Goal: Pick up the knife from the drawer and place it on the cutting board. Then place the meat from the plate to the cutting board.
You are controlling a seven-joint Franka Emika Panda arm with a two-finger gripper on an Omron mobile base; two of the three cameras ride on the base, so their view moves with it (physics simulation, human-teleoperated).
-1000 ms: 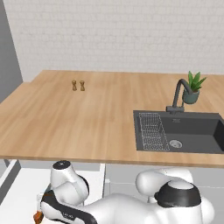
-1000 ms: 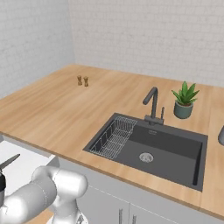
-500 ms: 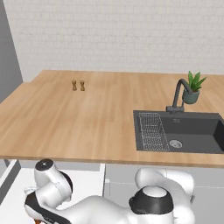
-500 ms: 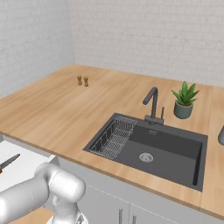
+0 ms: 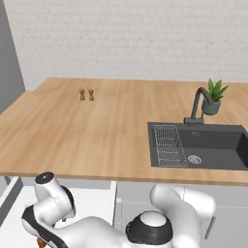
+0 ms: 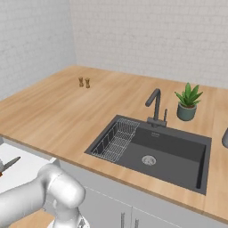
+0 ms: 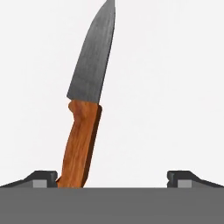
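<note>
While you look through the left base view, a wide wooden bench (image 5: pixel 97 131) runs under a white brick wall, with a dark sink (image 5: pixel 203 145) at 3 o'clock, a potted plant (image 5: pixel 213 97) behind it and two small shakers (image 5: pixel 86 94) at 11 o'clock. Below the bench edge, the white drawer (image 5: pixel 89 203) stands pulled out.

From the right base view, the knife (image 6: pixel 9 164) lies in the drawer at 9 o'clock, grey blade pointing toward the bench.

Along the hand view, the knife's orange-brown handle sits just inside the left fingertip (image 7: pixel 41 178), blade toward 12 o'clock. Your end effector (image 7: pixel 113 179) is spread wide and released, with bare white drawer floor all round the knife.
</note>
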